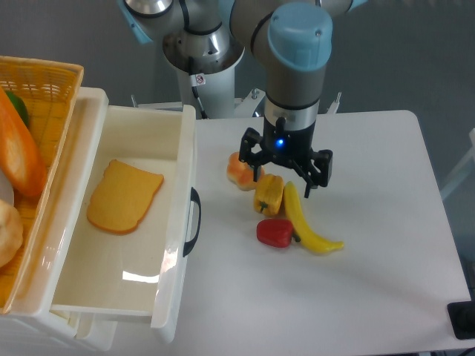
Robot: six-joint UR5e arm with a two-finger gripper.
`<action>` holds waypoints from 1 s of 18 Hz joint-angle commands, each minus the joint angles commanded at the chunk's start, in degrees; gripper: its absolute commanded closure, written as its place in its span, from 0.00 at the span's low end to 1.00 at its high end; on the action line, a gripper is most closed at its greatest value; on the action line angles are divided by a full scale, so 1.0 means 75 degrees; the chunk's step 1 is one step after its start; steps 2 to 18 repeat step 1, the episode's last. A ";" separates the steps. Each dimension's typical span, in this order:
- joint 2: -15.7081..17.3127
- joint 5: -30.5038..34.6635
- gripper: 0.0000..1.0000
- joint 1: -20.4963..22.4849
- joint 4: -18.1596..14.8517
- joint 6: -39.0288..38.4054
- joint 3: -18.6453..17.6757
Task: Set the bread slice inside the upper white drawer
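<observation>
The bread slice (125, 196), flat and orange-tan with a darker crust, lies on the floor of the upper white drawer (178, 222), in its far half. The drawer is pulled out and its dark handle (194, 221) faces the table. My gripper (285, 169) hangs over the table to the right of the drawer, above a group of toy foods. Its jaws stand apart with nothing between them.
Under and beside the gripper lie a round orange-white bun (239, 170), a yellow pepper (269, 194), a banana (308, 224) and a red pepper (274, 232). A yellow wicker basket (41, 81) at the far left holds a carrot (18, 152). The lower white drawer (85, 328) peeks out below.
</observation>
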 joint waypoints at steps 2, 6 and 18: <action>-0.0035 0.0071 0.00 -0.0012 0.0047 0.0000 0.0000; -0.0035 0.0071 0.00 -0.0012 0.0047 0.0000 0.0000; -0.0035 0.0071 0.00 -0.0012 0.0047 0.0000 0.0000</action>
